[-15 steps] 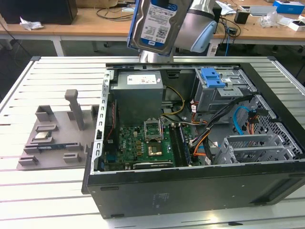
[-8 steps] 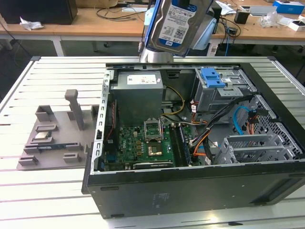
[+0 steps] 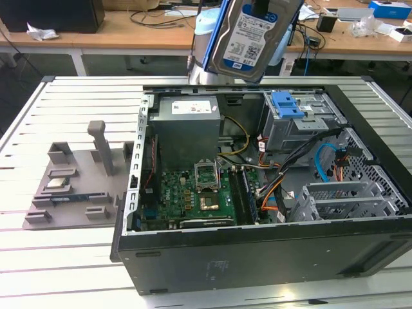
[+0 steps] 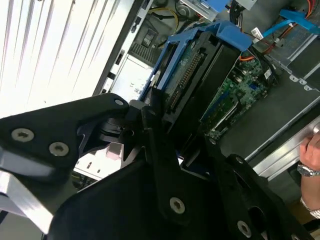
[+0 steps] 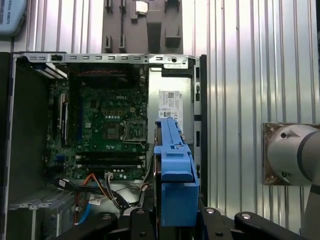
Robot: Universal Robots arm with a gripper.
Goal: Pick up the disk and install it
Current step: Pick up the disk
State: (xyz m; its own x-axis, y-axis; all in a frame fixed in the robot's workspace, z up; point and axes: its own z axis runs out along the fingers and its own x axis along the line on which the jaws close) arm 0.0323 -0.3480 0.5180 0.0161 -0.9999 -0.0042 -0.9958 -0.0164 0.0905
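while the disk hangs over the open case, i have it clamped in the claw

the disk (image 3: 254,38) is at the top centre of the exterior view, held on edge, well above the open computer case (image 3: 257,264). it is silver metal clipped in blue plastic, its white-and-blue label facing the camera. the claw (image 5: 175,220) is closed on it, black fingers (image 4: 157,160) pressing either side. i judge the grip narrow, so i'd carry it slowly and square, with no twist that might let the plastic slip. in the upper right of the case, the drive cage (image 3: 302,129) wears a blue latch bracket (image 3: 286,103), with loose cables (image 3: 273,187) nearby that could snag. a person's hand (image 4: 312,155) sits beside the case wall, so i'd give it room.
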